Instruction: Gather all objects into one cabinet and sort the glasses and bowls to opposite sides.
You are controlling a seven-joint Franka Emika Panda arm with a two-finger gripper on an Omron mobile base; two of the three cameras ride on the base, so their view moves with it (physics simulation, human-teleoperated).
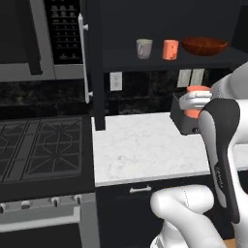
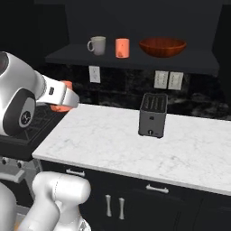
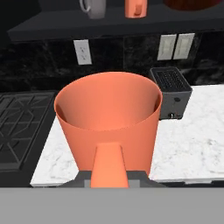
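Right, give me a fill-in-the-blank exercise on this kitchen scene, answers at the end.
1. The gripper holds an orange cup, its jaws ____ on it.
2. On the cabinet shelf, the cup standing between the grey-beige cup and the bowl is coloured ____.
3. The appliance standing on the white marble counter is a ____.
4. Of the three things on the shelf, the one farthest right is the ____.

Missing words: shut; orange; toaster; bowl

Shelf lineup above the table
On the shelf (image 2: 81,55), upper frame: cup (image 2: 97,45) left, second cup (image 2: 122,48) centre, bowl (image 2: 162,46) right; toaster (image 2: 153,115) on the table (image 2: 108,140) below.
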